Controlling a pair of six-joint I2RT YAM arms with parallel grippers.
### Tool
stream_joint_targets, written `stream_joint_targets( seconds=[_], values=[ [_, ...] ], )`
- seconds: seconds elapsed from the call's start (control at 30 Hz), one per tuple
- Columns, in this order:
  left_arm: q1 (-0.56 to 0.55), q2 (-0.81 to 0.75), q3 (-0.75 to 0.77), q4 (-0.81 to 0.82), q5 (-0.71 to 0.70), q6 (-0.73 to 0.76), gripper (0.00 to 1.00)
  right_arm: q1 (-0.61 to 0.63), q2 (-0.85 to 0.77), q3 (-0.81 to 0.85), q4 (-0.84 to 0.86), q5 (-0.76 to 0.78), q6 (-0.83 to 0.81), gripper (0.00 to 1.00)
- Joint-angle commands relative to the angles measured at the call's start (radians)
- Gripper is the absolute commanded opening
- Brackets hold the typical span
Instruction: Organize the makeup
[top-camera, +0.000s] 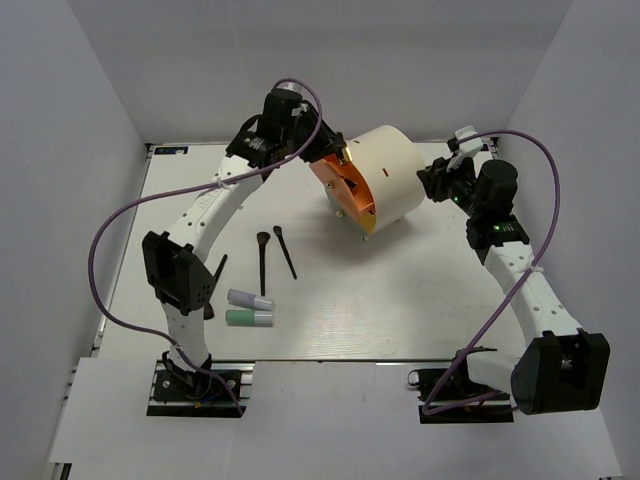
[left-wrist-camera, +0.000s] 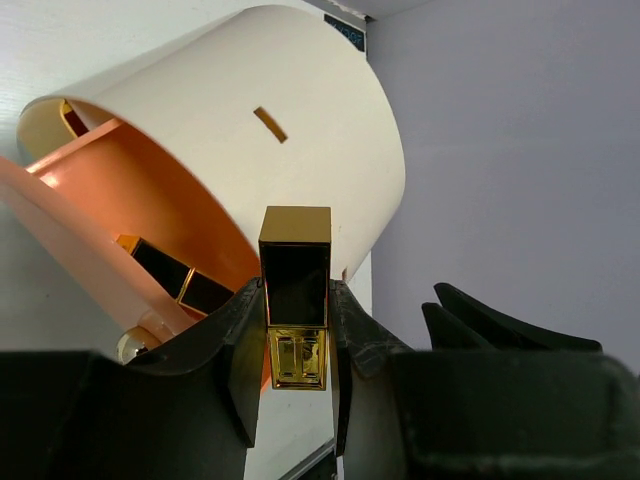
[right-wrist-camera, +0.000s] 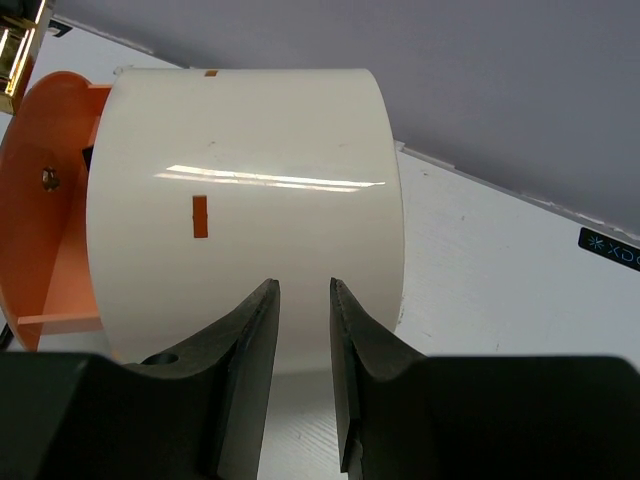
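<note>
Gripping a gold-black case (left-wrist-camera: 294, 262), left end effector (left-wrist-camera: 296, 325) faces the drum (left-wrist-camera: 300, 130), which seemingly holds similar cases (left-wrist-camera: 205, 292); right end effector (right-wrist-camera: 304, 300) unclear.

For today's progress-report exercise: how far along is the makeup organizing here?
Done: gold-black pieces lie inside the drum. In hand: the left tool grips a gold-black case at the drum's orange opening. Left: three brushes, the lavender tube and the mint tube lie on the table.

- Large cylindrical drum (top-camera: 395, 165): cream outer wall, orange face and interior, small orange slot marks.
- Small rectangular case (left-wrist-camera: 295, 285): glossy black body, gold cap and base.
- Short lavender tube (top-camera: 250, 299); short mint green tube (top-camera: 249, 317).
- Thin brushes (top-camera: 263, 262): black handles.
- Desk (top-camera: 400, 300): white.
- Cables (top-camera: 100, 240): purple.
</note>
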Motion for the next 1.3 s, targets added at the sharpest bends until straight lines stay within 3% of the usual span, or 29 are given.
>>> stream_joint_targets(
  seconds=[0.0,0.3,0.63,0.77,0.93,0.97,1.03,1.07,1.1,1.13,1.2,1.27],
  values=[
    [-0.022,-0.003,0.03,-0.028,-0.038,0.011,0.07,-0.004,-0.005,0.004,0.058,-0.013,0.01,0.33],
    [-0.05,0.008,0.031,-0.062,-0.059,0.008,0.25,-0.004,-0.011,0.001,0.059,-0.007,0.011,0.33],
    [-0.05,-0.001,0.033,-0.06,-0.079,0.001,0.64,-0.007,-0.015,-0.001,0.061,-0.004,0.011,0.33],
    [-0.05,-0.013,0.04,-0.039,-0.079,-0.001,0.66,-0.004,-0.014,-0.001,0.061,-0.004,0.011,0.33],
    [-0.05,-0.047,0.044,0.038,-0.059,0.007,0.63,-0.004,-0.014,0.004,0.067,0.001,0.019,0.34],
    [-0.05,-0.07,0.044,0.068,-0.061,0.019,0.59,-0.006,-0.006,0.014,0.069,0.002,0.025,0.35],
    [-0.05,-0.101,0.039,0.092,-0.067,0.028,0.49,-0.009,0.021,0.062,0.058,-0.001,0.057,0.47],
    [-0.038,-0.115,0.033,0.09,-0.073,0.045,0.41,-0.01,0.038,0.086,0.049,-0.008,0.071,0.53],
    [-0.037,-0.157,0.007,0.086,-0.088,0.053,0.26,-0.016,0.058,0.111,0.035,-0.019,0.077,0.59],
    [-0.037,-0.183,-0.022,0.093,-0.097,0.066,0.2,-0.027,0.078,0.135,0.012,-0.053,0.105,0.66],
    [-0.027,-0.278,-0.138,0.101,-0.123,0.109,0.13,-0.038,0.133,0.198,0.001,-0.086,0.143,0.68],
    [-0.027,-0.34,-0.232,0.122,-0.119,0.125,0.12,-0.05,0.19,0.266,-0.013,-0.131,0.178,0.69]
  ],
)
